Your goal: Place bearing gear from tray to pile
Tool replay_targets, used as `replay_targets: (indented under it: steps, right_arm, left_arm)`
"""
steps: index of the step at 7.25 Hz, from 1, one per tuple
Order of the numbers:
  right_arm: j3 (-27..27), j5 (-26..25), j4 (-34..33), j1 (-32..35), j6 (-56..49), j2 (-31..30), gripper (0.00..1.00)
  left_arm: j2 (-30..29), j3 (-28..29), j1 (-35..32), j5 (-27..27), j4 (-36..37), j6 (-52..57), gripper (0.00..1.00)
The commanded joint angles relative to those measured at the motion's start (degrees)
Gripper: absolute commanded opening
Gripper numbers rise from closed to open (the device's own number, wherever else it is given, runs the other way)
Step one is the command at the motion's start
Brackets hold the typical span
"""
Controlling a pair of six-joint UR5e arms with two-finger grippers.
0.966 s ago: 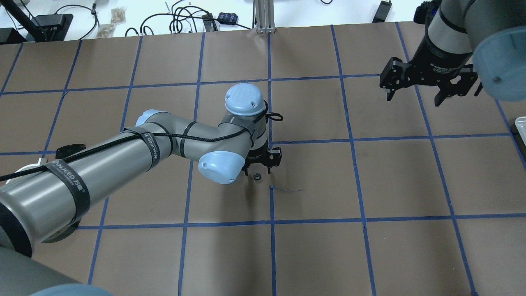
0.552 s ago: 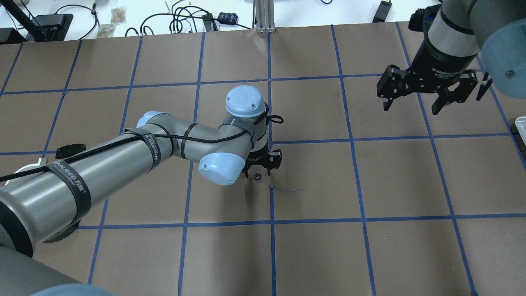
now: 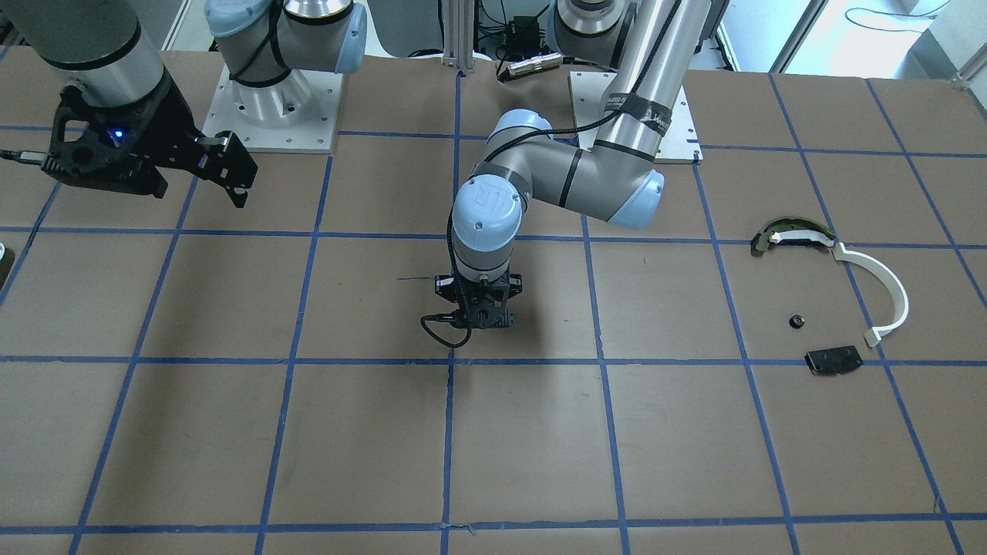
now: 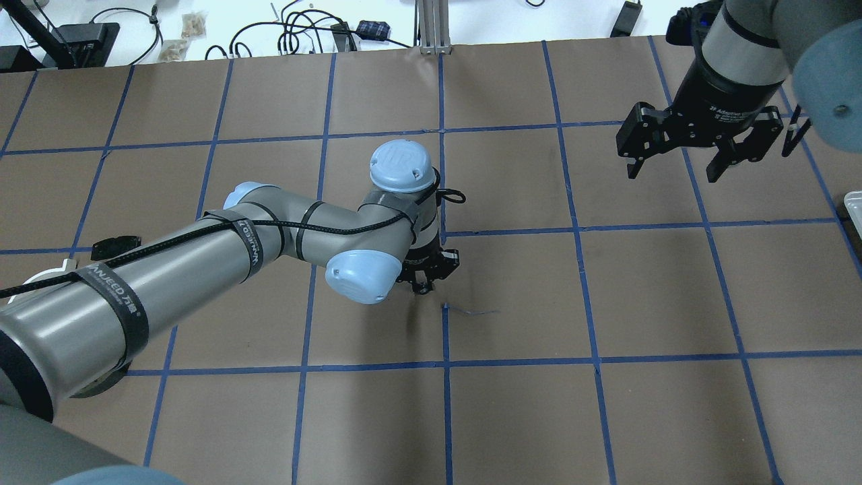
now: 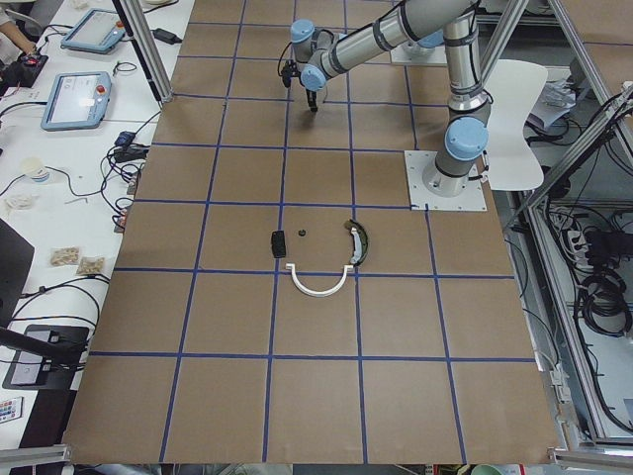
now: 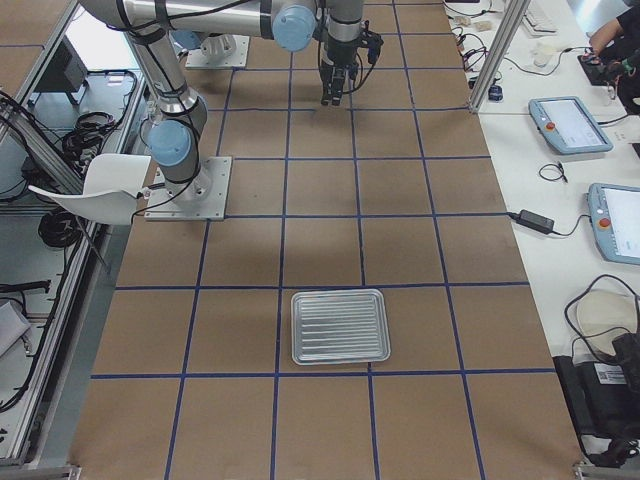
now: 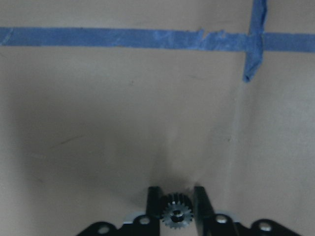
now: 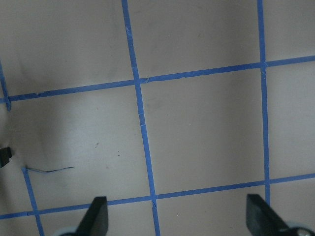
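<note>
Left gripper (image 4: 423, 286) points straight down near the middle of the table (image 4: 660, 296), just beside a blue tape crossing. Its fingers are drawn in on the gear (image 4: 422, 291), which you'll see only as a dark speck at the tips. Right gripper (image 4: 673, 172) hangs over the far right squares, jaws spread wide. Tray (image 4: 854, 201): just a pale corner at the right edge. At the left edge you'll see a black plate (image 4: 116, 246) and a bit of white arc (image 4: 47, 275), partly hidden under the left arm (image 4: 202, 263).
</note>
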Motion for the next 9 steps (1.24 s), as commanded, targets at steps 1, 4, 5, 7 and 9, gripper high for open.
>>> replay_targets:
  steps: [1, 4, 5, 7, 9]
  right_arm:
    - [-0.15, 0.19, 0.06, 0.57, -0.50, -0.12, 1.00]
    - [0.02, 0.28, -0.46, 1.98, -0.42, -0.11, 1.00]
    - [-0.06, 0.45, -0.64, 1.98, -0.42, 0.06, 1.00]
    - [0.11, 0.45, -0.64, 1.89, -0.51, 0.15, 1.00]
    - [0.20, 0.62, -0.73, 1.89, -0.42, 0.06, 1.00]
  left_arm:
    - [2.60, 1.70, 4.16, -0.03, -5.78, 5.35, 0.00]
    - [8.58, 2.07, 24.23, 5.54, -17.46, 32.81, 0.00]
    - [10.60, 0.85, 32.24, 9.85, -17.60, 44.54, 0.00]
    - [10.89, -0.57, 45.79, 9.46, -15.42, 58.13, 0.00]
    - [8.17, -3.45, 52.95, 9.02, -6.74, 61.97, 0.00]
